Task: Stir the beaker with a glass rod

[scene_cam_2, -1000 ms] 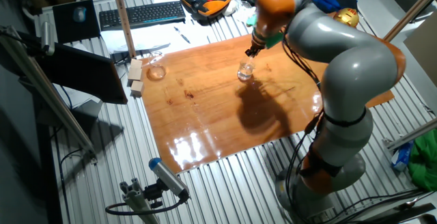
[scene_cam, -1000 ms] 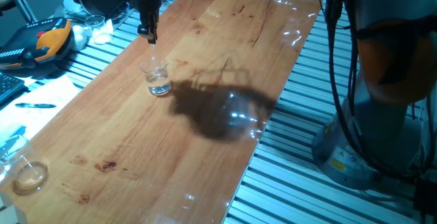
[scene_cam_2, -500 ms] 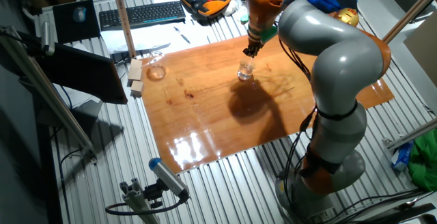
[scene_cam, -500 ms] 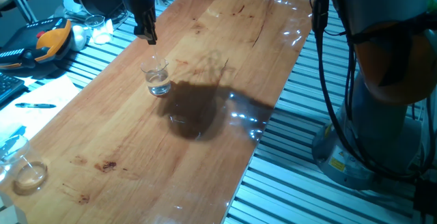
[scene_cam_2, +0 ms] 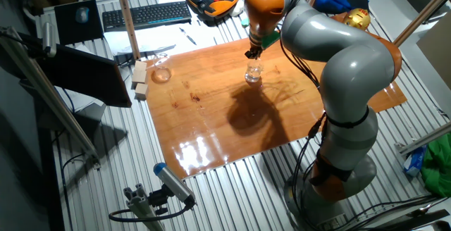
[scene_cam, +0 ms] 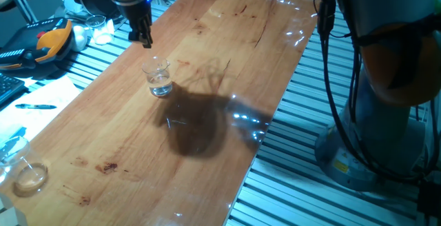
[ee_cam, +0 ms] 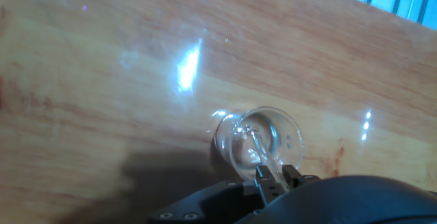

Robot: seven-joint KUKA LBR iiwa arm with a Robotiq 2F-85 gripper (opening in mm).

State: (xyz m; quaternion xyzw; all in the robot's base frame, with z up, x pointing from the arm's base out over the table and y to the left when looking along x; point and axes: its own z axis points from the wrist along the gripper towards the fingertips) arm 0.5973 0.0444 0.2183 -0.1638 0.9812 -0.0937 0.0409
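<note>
While the task is to stir it, 1 beaker [scene_cam: 159, 78] stands upright on the wooden worktop [scene_cam: 207, 67], toward the middle of the board's far half, with a little clear liquid in the bottom. In the hand view the beaker [ee_cam: 260, 142] is seen from above, its round mouth open toward the camera. 1 glass rod [ee_cam: 259, 149], very thin and clear, runs from between the claw's fingers down into that mouth; its lower end appears to sit inside the beaker, though its tip is hard to make out. In both fixed views the rod is too faint to see.

1 claw [scene_cam: 145, 38] hangs above the beaker and a little to its far left in one fixed view, the fingers pointing downward and slightly tilted. From the other fixed view the claw [scene_cam_2: 251, 52] sits directly over the beaker [scene_cam_2: 253, 72]. In the hand view the claw [ee_cam: 276, 178] has its 2 fingers drawn close together, clenched on the rod's upper end.

So the beaker lies straight down the rod's long axis from the claw, and stirring probably calls for small circles within the rim.

Also on the worktop: 1 other glass beaker [scene_cam: 31, 176] at the near left corner, well apart.
</note>
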